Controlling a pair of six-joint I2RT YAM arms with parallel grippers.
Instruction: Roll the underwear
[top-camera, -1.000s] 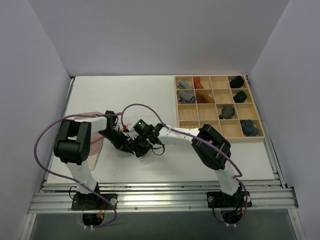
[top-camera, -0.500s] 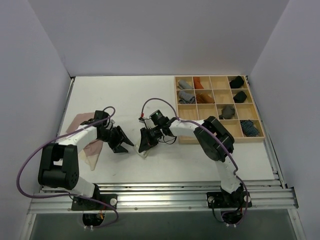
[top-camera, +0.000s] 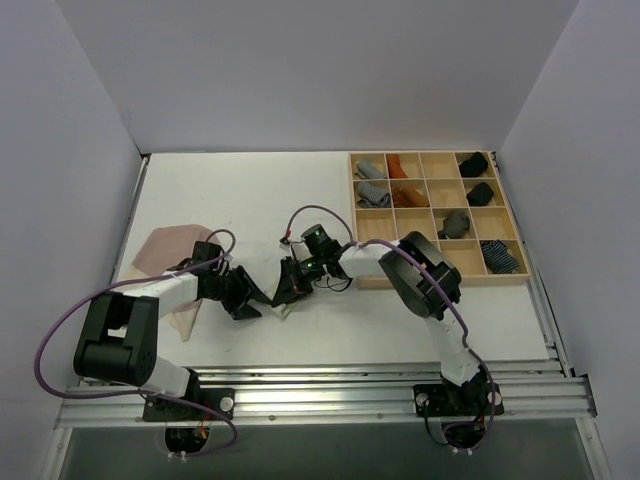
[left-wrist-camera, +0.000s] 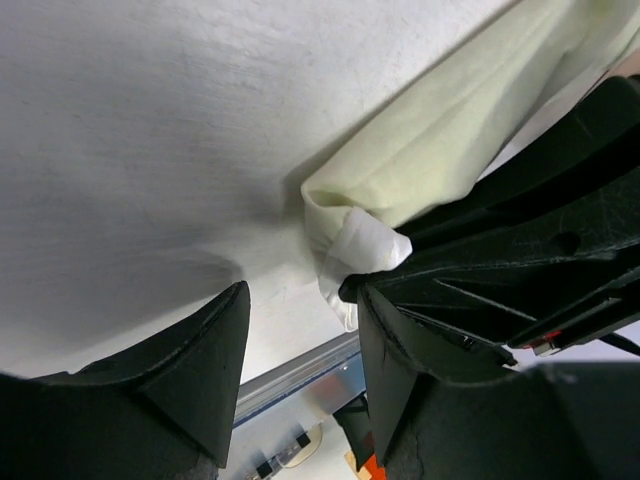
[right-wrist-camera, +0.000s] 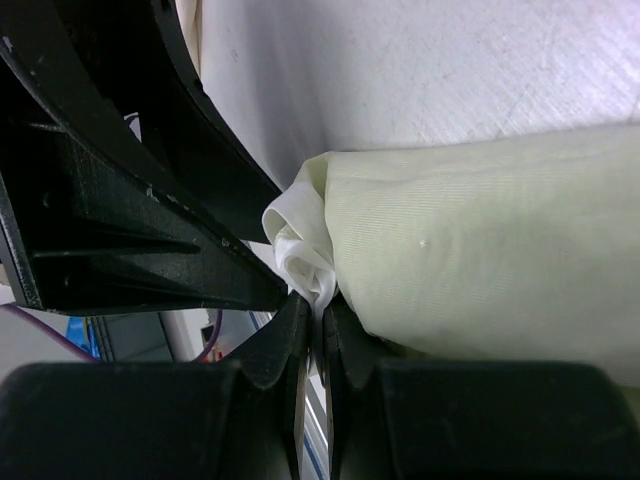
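Note:
The pale yellow-green underwear (right-wrist-camera: 480, 250) lies on the table as a folded strip, mostly hidden under the grippers in the top view (top-camera: 286, 309). My right gripper (right-wrist-camera: 318, 312) is shut on its white folded end (right-wrist-camera: 300, 250). My left gripper (left-wrist-camera: 300, 385) is open, its jaws wide apart just short of that same end (left-wrist-camera: 360, 250), nothing between them. In the top view the left gripper (top-camera: 250, 297) faces the right gripper (top-camera: 287, 284) tip to tip. The dusty pink underwear (top-camera: 165, 248) with its beige part (top-camera: 180, 320) lies flat at the left, partly under the left arm.
A wooden compartment tray (top-camera: 350, 200) at the back right holds grey, rust, black and blue-striped rolls (top-camera: 498, 256). The metal rail (top-camera: 330, 385) runs along the table's near edge. The right arm's black body (left-wrist-camera: 530, 260) crowds the left gripper's right side.
My left gripper opened, pulled away to the left, then came back close to the right gripper. The right gripper kept its grip on the pale cloth and shifted slightly.

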